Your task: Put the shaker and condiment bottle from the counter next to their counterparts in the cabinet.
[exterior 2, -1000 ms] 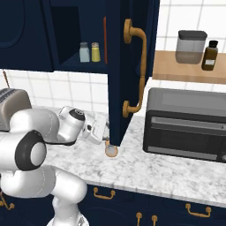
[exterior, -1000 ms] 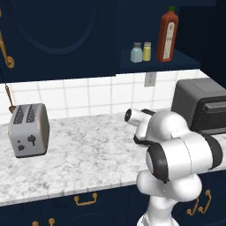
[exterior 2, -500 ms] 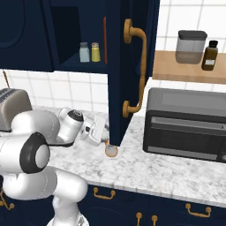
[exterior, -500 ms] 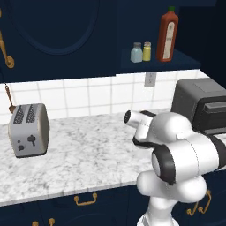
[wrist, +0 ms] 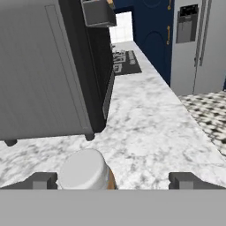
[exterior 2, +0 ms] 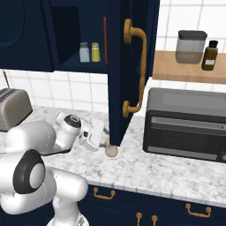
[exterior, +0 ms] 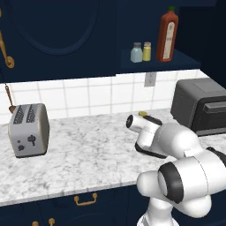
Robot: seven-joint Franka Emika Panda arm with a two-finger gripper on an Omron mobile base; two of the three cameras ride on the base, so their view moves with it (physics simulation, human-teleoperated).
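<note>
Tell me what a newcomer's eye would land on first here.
The white arm reaching low over the marble counter, its jaws spread wide around the small condiment bottle beside the open cabinet door. Next, the cabinet shelf above, where the shaker already stands beside the yellow shaker and the tall red-brown bottle.

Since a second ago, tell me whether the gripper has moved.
Yes. In the right base view the gripper has moved down toward the condiment bottle beside the open cabinet door.
</note>
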